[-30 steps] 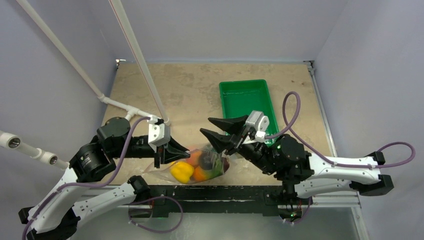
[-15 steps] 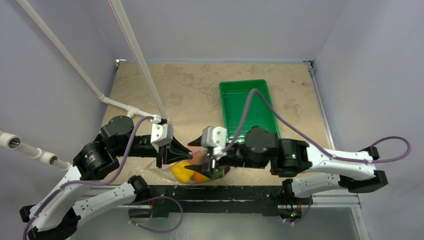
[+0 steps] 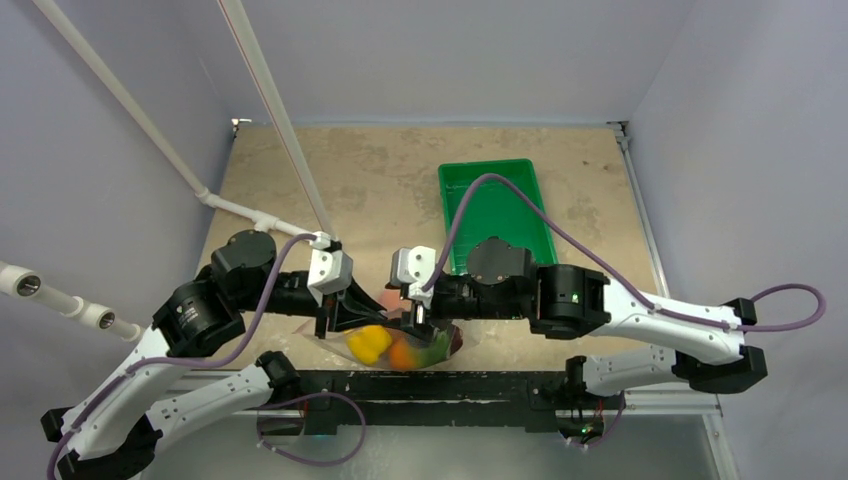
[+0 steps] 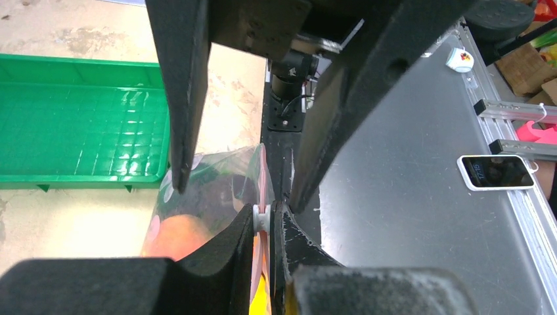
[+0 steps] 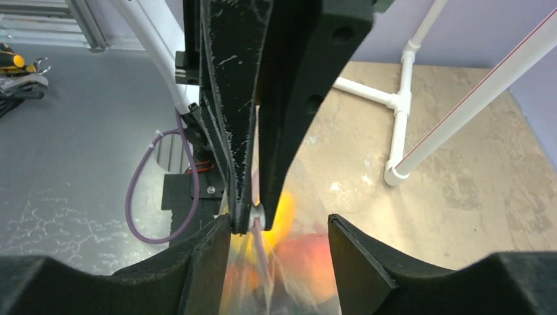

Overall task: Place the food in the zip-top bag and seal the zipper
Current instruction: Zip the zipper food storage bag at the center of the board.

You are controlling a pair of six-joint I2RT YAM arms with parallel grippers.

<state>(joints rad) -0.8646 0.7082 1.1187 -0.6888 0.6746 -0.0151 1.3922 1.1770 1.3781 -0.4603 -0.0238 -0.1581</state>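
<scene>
My left pincer (image 4: 263, 220) is clamped on the zipper (image 4: 263, 172). My right pincer (image 5: 279, 233) faces it with its fingers apart, one on either side of the same strip. Below them the bag (image 4: 210, 182) holds the food (image 3: 370, 342) at the worktop's (image 3: 380, 190) near edge, with the tray (image 3: 495, 205) beyond.

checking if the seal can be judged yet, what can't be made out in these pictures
- zipper: how far it is closed; top view, left gripper and right gripper cover it; wrist views see it edge-on
- food: the count; top view, right gripper overlaps the bag; wrist views blur it through plastic
- tray near end: top view, right arm covers it
</scene>
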